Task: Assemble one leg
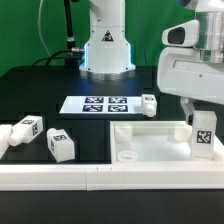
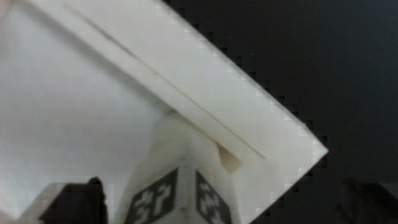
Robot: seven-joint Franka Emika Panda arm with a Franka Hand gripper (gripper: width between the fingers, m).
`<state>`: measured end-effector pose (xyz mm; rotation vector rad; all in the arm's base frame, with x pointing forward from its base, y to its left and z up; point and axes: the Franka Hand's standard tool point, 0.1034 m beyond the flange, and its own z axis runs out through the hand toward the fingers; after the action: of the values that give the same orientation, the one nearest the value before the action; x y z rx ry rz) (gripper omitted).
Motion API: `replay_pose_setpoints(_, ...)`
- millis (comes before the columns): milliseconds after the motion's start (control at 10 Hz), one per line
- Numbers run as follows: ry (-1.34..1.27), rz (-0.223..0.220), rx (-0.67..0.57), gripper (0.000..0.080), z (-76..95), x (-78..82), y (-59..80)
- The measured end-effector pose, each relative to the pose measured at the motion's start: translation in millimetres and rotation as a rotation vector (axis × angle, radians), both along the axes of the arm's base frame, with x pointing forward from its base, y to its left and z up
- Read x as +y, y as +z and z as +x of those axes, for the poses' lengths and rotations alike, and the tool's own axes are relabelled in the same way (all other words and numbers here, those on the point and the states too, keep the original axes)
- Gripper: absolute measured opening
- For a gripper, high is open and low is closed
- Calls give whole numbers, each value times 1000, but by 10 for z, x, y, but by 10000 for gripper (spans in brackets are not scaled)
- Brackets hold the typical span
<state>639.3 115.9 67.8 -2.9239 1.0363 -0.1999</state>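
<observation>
One leg (image 1: 203, 133), a stubby white block with square tags, stands upright at the near corner of the large white panel (image 1: 150, 140), on the exterior view's right. My gripper (image 1: 203, 112) hangs right over it, with a dark finger (image 1: 188, 108) beside the leg's top. In the wrist view the leg (image 2: 178, 185) stands between the dark fingers (image 2: 71, 200), with a gap on each side, so the gripper (image 2: 217, 205) looks open around it. The panel (image 2: 107, 90) fills the view behind the leg.
Three more legs lie loose: one (image 1: 148, 104) by the marker board (image 1: 100, 103), and two (image 1: 60, 146) (image 1: 22, 130) on the exterior view's left. A white rail (image 1: 60, 176) runs along the table's front edge. The arm's base (image 1: 105, 50) stands at the back.
</observation>
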Motion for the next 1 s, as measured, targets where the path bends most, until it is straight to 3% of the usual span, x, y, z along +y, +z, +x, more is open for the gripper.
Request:
replay_pose_setpoints(100,105,-23,-7,649,-44,-111,-25)
replay_pose_setpoints(300,251,-54,-7,649,-50,-109,-38)
replay_pose_setpoints(600,215,-49,-8,649,-49,-119,-39)
replay_pose_setpoints(1000,-49,-7,-11,649,-53,-104,-48)
